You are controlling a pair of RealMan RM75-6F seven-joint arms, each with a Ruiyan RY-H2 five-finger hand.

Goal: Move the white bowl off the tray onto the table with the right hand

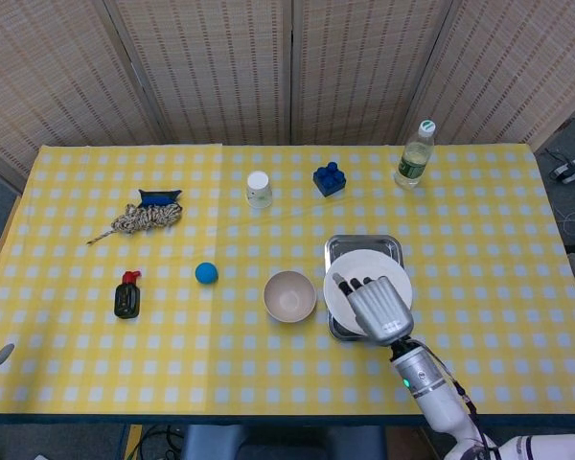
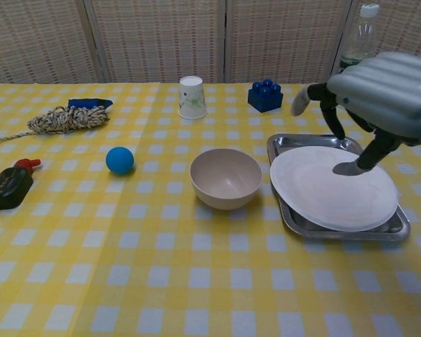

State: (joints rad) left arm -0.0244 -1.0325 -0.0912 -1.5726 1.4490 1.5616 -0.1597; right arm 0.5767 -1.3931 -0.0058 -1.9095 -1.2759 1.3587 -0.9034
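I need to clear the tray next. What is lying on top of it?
On the tray lies a white plate, overhanging its rim. The right hand hovers above, holding nothing. Most of the tray floor is covered by the plate, so anything beneath cannot be seen.

Right hand (image 1: pixel 376 307) hovers empty, fingers (image 2: pixel 335 118) spread

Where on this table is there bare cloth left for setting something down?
Free: the near strip in front of the white bowl and blue ball, and the right side beyond the tray. Crowded: the bowl, tray and right hand cluster, and the far row from paper cup to bottle.
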